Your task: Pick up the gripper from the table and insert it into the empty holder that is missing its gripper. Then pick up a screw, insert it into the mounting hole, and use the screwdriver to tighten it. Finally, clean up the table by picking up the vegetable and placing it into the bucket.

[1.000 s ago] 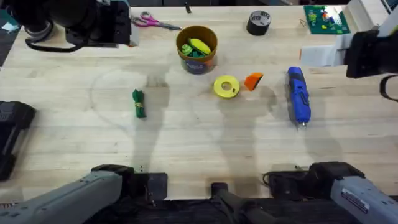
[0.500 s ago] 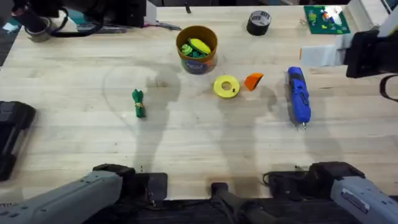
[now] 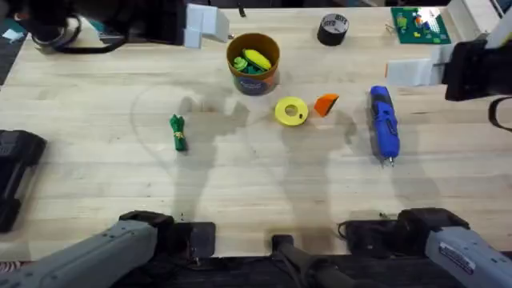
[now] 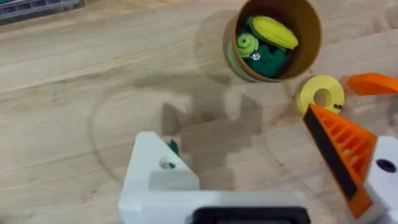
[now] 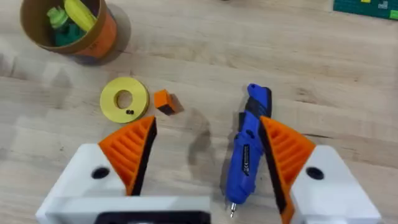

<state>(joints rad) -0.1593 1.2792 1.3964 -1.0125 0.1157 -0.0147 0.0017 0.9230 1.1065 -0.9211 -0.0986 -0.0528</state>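
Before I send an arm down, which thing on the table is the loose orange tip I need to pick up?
Find the brown-orange bucket at the table's far middle. Nearer than it lies a yellow disc with a centre hole; the tip sits right beside that disc, toward the blue screwdriver. It is the small orange wedge, not round, not yellow.

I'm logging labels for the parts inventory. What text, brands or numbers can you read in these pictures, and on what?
None can be read.
Black tape roll: pale mark on top, too blurred.
Blue screwdriver: dark panel, no legible letters.
Green board: coloured patches, no legible text.
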